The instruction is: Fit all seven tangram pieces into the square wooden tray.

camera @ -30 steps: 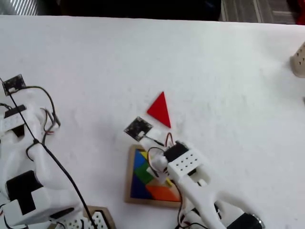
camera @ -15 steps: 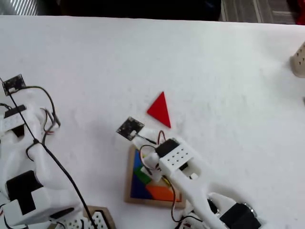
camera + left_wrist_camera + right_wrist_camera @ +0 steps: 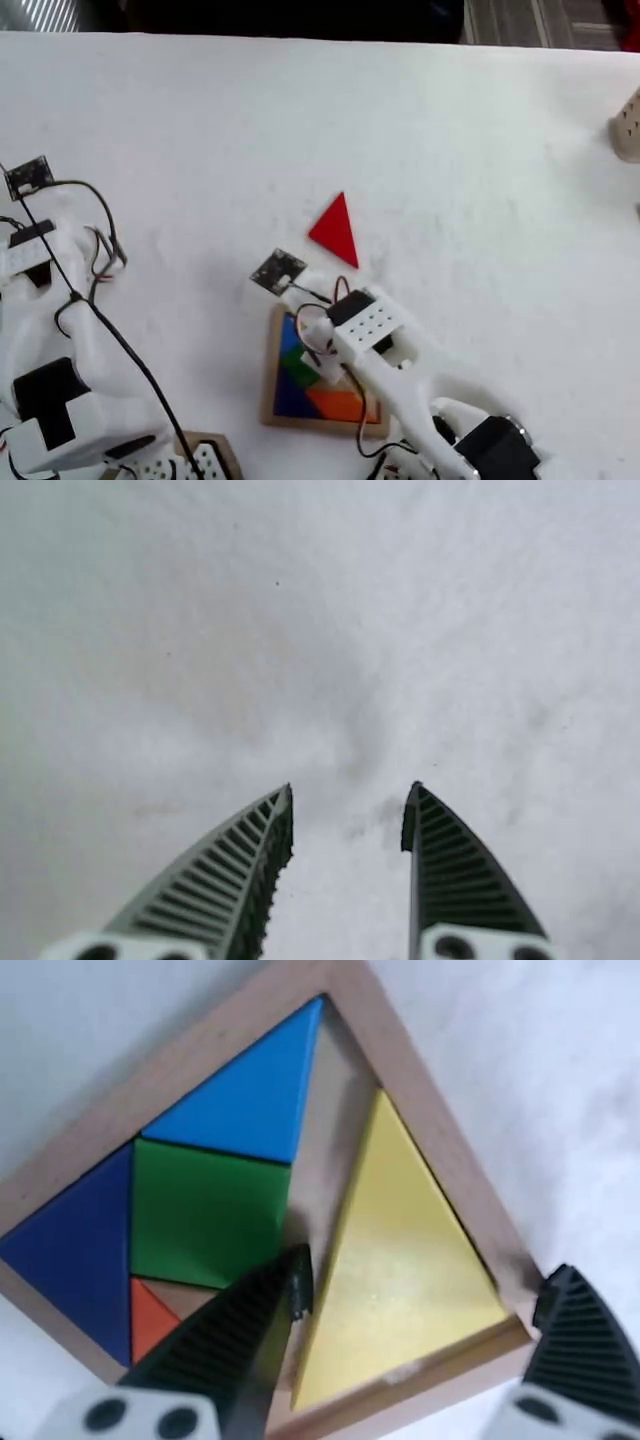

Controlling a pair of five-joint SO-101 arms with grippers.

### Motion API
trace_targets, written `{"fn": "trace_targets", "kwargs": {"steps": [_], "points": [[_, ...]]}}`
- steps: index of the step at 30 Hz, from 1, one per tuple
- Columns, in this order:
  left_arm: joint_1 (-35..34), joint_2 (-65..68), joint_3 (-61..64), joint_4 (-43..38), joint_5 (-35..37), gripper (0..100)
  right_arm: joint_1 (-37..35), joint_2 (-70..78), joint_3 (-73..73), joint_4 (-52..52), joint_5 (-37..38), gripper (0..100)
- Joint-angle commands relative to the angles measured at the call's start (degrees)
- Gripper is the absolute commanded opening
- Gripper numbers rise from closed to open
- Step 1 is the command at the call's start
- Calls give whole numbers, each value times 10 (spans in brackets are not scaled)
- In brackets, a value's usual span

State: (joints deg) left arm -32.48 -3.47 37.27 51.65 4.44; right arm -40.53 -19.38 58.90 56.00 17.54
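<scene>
The square wooden tray (image 3: pixel 268 385) lies near the table's front edge, under my right arm (image 3: pixel 370 330). In the right wrist view the tray (image 3: pixel 190 1060) holds a light blue triangle (image 3: pixel 250 1100), a green square (image 3: pixel 205 1210), a dark blue triangle (image 3: pixel 75 1230), an orange piece (image 3: pixel 150 1315) and a large yellow triangle (image 3: pixel 400 1270) lying slightly askew. My right gripper (image 3: pixel 425 1290) is open and straddles the yellow triangle, one finger inside the tray, the other outside the rim. A red triangle (image 3: pixel 335 232) lies on the table beyond the tray. My left gripper (image 3: pixel 348 795) is open over bare white table.
My left arm (image 3: pixel 60 400) and its cables occupy the table's left side. A wooden corner (image 3: pixel 215 445) shows at the front edge. A pale perforated object (image 3: pixel 625 125) stands at the far right. The cloth around the red triangle is free.
My right arm has shifted a little to the left over the tray. The red triangle and the left arm have not moved.
</scene>
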Motion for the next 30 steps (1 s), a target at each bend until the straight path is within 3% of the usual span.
{"fn": "trace_targets", "kwargs": {"steps": [1,9,19,30], "points": [[4,-3,-4,-5,-5,188,43,-1,-10,14,29,317],[4,-3,-4,-5,-5,188,130,-1,-40,13,36,79],[4,-3,-4,-5,-5,188,270,-1,-91,14,106,79],[4,-3,-4,-5,-5,188,333,-3,-113,19,150,109]]}}
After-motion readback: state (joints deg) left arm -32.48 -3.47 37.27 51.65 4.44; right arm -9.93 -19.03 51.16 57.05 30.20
